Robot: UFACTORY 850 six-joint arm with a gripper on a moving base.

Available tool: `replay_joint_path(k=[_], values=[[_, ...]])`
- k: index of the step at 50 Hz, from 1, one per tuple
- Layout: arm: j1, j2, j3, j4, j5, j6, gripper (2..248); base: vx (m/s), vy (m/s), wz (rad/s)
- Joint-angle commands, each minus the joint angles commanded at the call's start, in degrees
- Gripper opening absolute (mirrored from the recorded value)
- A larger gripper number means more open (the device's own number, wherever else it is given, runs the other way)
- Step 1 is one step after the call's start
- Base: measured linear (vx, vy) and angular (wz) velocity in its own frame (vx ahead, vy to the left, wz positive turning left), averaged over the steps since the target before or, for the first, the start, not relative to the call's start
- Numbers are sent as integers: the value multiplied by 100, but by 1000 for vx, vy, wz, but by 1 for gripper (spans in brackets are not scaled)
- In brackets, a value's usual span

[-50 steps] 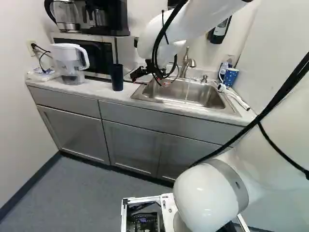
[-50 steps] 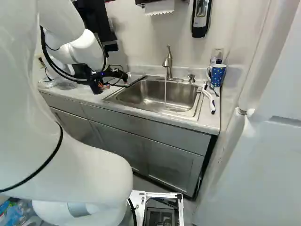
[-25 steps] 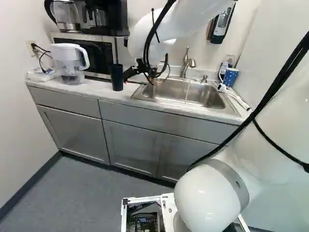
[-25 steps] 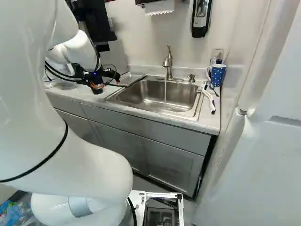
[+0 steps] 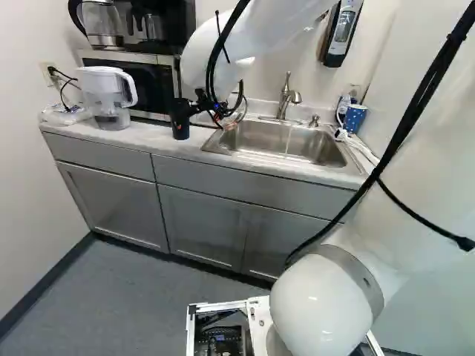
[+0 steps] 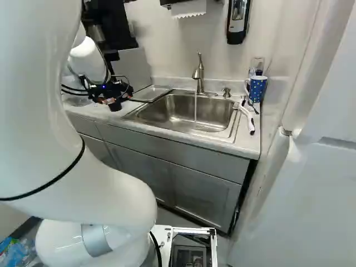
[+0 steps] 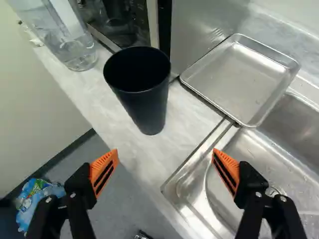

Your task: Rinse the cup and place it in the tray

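Hand nearer black cup, fingers apart

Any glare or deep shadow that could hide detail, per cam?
Wrist view: bright sheen on the tray and the sink; inside of the cup is near black, contents can't be told. Left base view: small highlights on the arm's lowest joint, cup dark against the dark hand. Right base view: pale reflections on the sink floor.
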Motion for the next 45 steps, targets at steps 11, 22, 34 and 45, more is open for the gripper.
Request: replay_joint_path(k=[11, 22, 34, 45], values=[[126, -114, -110, 0, 0, 0, 247, 0, 0, 0], [126, -114, -110, 0, 0, 0, 247, 0, 0, 0], [126, -151, -103, 0, 87, 0, 247, 0, 0, 0], [126, -270, -84, 0, 290, 0, 247, 0, 0, 0]])
